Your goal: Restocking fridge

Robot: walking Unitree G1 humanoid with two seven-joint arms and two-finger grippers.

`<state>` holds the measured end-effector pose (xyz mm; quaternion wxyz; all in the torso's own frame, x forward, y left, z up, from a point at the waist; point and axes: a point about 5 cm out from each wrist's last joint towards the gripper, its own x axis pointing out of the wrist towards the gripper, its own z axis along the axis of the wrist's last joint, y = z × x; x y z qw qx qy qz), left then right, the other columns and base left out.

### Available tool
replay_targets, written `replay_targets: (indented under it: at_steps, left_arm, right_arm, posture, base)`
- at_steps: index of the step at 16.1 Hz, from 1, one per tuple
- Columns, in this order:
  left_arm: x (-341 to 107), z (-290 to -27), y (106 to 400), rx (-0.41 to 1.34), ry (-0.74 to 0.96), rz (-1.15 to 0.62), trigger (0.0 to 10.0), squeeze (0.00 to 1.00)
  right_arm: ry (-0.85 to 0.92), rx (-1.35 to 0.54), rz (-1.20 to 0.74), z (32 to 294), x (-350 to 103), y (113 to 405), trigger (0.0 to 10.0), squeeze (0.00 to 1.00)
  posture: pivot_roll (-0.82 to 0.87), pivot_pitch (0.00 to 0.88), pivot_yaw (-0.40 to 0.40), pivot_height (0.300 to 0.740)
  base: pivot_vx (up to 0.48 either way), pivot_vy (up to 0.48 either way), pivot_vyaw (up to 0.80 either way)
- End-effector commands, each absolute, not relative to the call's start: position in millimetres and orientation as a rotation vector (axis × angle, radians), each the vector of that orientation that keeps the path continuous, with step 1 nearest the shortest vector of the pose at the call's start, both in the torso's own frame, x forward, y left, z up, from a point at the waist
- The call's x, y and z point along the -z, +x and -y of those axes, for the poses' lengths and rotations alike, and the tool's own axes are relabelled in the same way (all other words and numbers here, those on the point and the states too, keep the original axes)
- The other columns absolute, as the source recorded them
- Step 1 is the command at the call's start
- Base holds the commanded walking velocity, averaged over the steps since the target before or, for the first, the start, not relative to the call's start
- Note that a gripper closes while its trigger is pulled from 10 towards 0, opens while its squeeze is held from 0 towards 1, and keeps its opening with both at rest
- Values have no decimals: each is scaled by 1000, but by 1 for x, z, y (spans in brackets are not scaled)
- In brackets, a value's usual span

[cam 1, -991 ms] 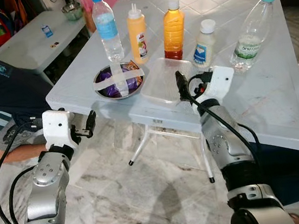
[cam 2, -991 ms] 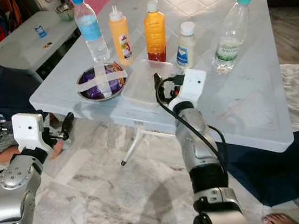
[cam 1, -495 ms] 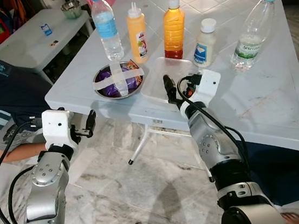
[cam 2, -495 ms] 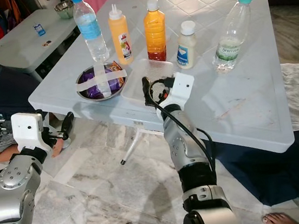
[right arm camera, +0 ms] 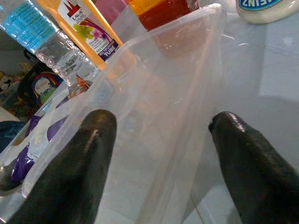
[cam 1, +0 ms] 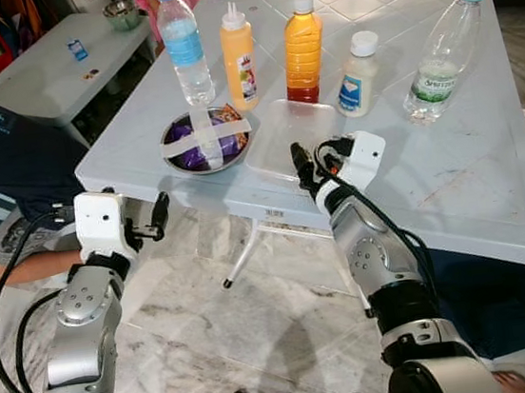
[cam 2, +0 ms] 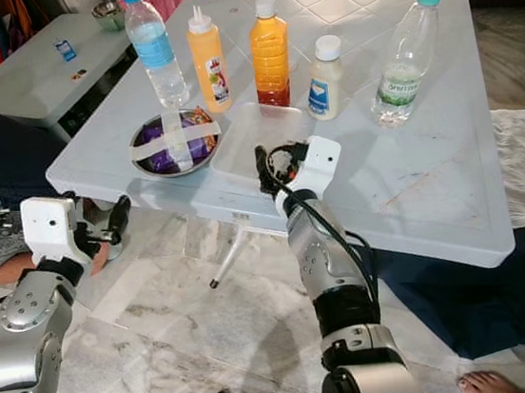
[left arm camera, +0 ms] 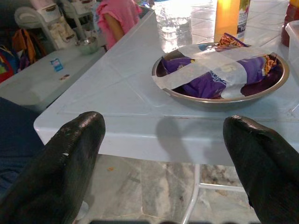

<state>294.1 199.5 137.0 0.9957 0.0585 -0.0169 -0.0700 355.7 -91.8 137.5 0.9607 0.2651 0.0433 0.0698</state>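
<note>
I'm reaching my right end effector (cam 1: 298,159) to the near edge of the clear plastic container (cam 1: 286,138), centre of frame. Fingers are spread wide, w/ the container's right side rim sitting between them in the wrist view; not clamped on it, and can't tell if either finger is touching.

My left end effector (cam 1: 157,215) is hanging at lower left of frame, in front of the worktop (cam 1: 471,180) edge, fingers parted and gripping nothing. It's pointing toward the steel bowl (cam 1: 206,146).

That bowl is sitting left of centre, just beside the container, holding a purple snack packet (left arm camera: 219,78) w/ two strips of pale tape crossed over it.

Behind, across the upper part of the frame, a row of bottles is standing upright on the worktop: water bottle w/ blue cap (cam 1: 185,45), yellow squeeze bottle (cam 1: 239,54), orange juice bottle (cam 1: 304,48), small white bottle (cam 1: 357,74), then a clear bottle w/ green cap (cam 1: 441,54) leaning a bit at upper right.

A second, lower table (cam 1: 47,77) is standing at upper left, carrying a small metal bowl (cam 1: 121,12) and a small blue-white carton (cam 1: 78,52). A person's dark sleeve (cam 1: 0,162) is showing at the left edge.
</note>
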Motion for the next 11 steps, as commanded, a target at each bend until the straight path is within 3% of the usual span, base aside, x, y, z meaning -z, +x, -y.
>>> replay_targets:
  at_steps: [1,11]
  left_arm:
    - [-137,-202,293,135,121,31,10000,0]
    - [-139,-198,294,150,106,44,10000,0]
  right_arm:
    - [594,-175,-106,76,-142,357,0,0]
    - [625,-116,-136,85,-138,360,0,0]
  posture:
    - [88,147,62,740]
    - [85,141,62,740]
  base:
    - [0,0,0]
    - [0,0,0]
